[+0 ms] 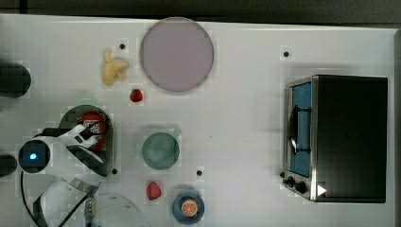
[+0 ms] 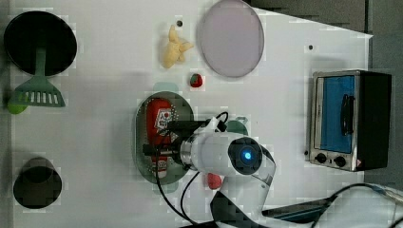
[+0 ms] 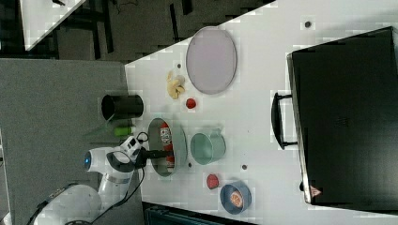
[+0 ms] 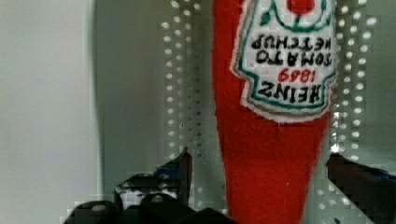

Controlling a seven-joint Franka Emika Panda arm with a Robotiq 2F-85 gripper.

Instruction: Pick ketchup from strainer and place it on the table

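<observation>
Over the strainer (image 2: 142, 142), jaws (image 4: 259, 170) spread wide, one finger either side of the ketchup (image 4: 266, 154) neck, holding nothing; straddle suits a pinch across the narrow part. Bottle lies flat inside the basket: red, soft-looking, white Heinz label. Tabletop (image 2: 109, 80) beside.

Lilac plate (image 1: 177, 54) near the top view's upper edge, banana (image 1: 114, 66) just to its left. One strawberry (image 1: 136, 95) below the banana, another (image 1: 153, 190) near the top view's bottom edge, beside a blue bowl (image 1: 188, 207) holding an orange. Green cup (image 1: 161, 150) mid-table. Toaster oven (image 1: 336, 138) on the top view's right, door shut. In the left view: black pot (image 2: 40, 42) with a green spatula (image 2: 39, 90) across it, dark cup (image 2: 37, 183) lower down.
</observation>
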